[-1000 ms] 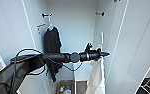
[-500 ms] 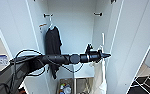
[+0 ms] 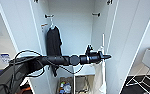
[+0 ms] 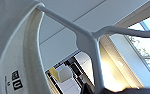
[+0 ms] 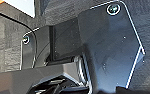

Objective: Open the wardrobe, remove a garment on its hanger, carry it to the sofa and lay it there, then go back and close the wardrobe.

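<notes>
The wardrobe (image 3: pixel 73 30) is standing open, its two white doors swung wide so the inside is reachable. The left arm is reaching level across the opening, and the left gripper (image 3: pixel 106 57) is sitting at the right side of the interior, beside the white shirt (image 3: pixel 99 72). The shirt is hanging long and loose there, below the gripper. In the left wrist view, the white hanger (image 4: pixel 91 42) is showing very close, its stem running down to the dark gripper body and the shirt's collar draped over one shoulder of it. That closeness suggests the gripper is clamped on the hanger's neck, though I cannot tell from here whether the fingers are together. A black shirt (image 3: pixel 53 43) is hanging from a hook on the left side, well apart from the gripper and left alone. The right wrist view is showing dark robot parts.
</notes>
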Controlling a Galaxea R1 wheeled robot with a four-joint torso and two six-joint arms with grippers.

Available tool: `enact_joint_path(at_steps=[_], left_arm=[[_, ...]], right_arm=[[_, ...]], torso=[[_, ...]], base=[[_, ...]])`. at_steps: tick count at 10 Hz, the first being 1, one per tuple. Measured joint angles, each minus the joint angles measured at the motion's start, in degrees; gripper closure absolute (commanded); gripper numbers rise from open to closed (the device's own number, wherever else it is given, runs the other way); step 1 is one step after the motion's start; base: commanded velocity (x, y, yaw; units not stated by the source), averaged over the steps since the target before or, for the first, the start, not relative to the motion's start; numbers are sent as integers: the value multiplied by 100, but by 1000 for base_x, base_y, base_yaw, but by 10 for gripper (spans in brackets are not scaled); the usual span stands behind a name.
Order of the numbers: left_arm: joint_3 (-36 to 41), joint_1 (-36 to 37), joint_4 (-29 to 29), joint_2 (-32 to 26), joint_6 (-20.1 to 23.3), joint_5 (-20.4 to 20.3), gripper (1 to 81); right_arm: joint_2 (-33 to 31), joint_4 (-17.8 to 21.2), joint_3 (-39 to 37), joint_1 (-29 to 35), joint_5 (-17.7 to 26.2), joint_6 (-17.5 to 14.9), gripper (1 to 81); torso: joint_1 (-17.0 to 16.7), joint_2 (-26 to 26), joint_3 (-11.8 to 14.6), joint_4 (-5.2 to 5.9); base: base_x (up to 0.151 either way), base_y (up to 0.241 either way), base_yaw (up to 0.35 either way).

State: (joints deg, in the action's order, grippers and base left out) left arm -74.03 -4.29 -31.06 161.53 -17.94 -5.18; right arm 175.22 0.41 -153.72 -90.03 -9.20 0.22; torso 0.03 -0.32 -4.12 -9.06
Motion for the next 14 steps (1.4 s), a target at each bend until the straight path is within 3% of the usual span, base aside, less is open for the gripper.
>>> enact_joint_path(at_steps=[7, 14], left_arm=[[612, -141, 118, -468, 4, -134, 811], [1172, -800, 574, -1217, 0, -121, 811]], right_arm=[[0, 2, 0, 6, -9, 0, 10], [0, 2, 2, 6, -9, 0, 10]], torso=[[2, 0, -2, 0], [5, 0, 0, 0]], base=[[0, 0, 0], [0, 0, 0]])
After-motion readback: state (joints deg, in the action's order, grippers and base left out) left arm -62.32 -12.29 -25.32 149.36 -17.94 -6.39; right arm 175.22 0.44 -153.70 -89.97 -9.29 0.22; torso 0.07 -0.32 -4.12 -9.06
